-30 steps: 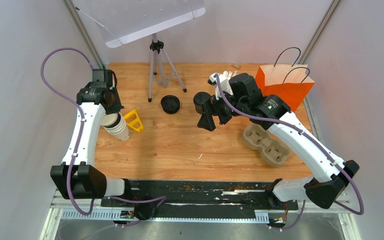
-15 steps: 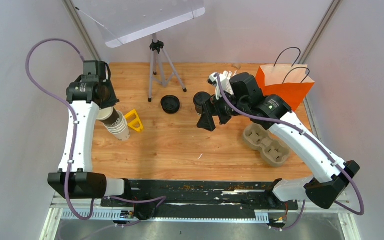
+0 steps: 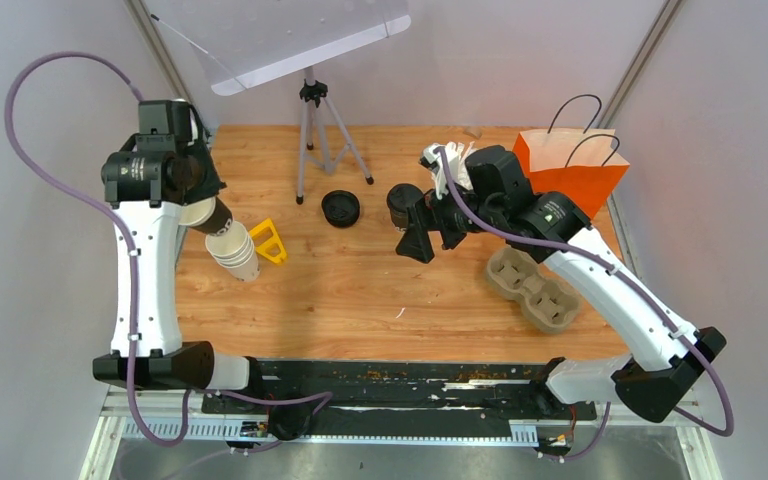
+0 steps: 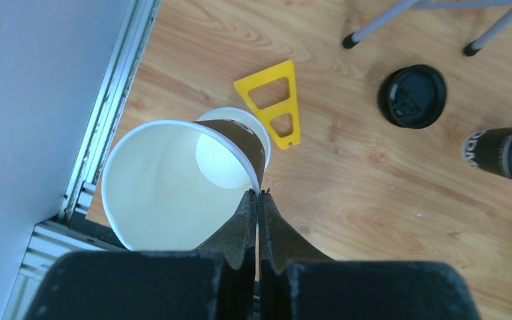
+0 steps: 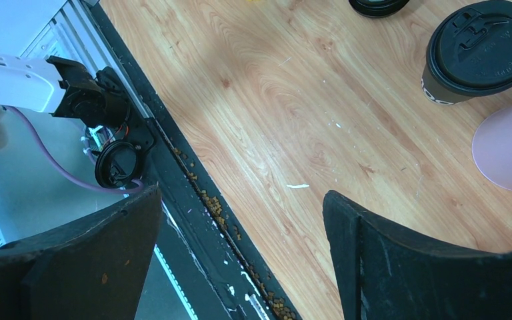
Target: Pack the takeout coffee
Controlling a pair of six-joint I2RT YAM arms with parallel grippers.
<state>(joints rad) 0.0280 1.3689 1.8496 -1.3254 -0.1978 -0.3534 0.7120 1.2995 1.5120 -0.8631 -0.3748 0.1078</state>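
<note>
Takeout cup (image 4: 167, 180), open and lidless, hangs tilted with its rim pinched in the closed left end effector (image 4: 258, 195), over the stack of cups (image 3: 237, 255) below it. The right end effector (image 5: 241, 193) gapes wide, holding nothing. A lidded cup (image 5: 478, 53) stands on the table (image 5: 320, 120) beyond its fingertips.

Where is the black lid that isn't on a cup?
In the top view the loose black lid lies on the table by the tripod, just left of the lidded cup.
</note>
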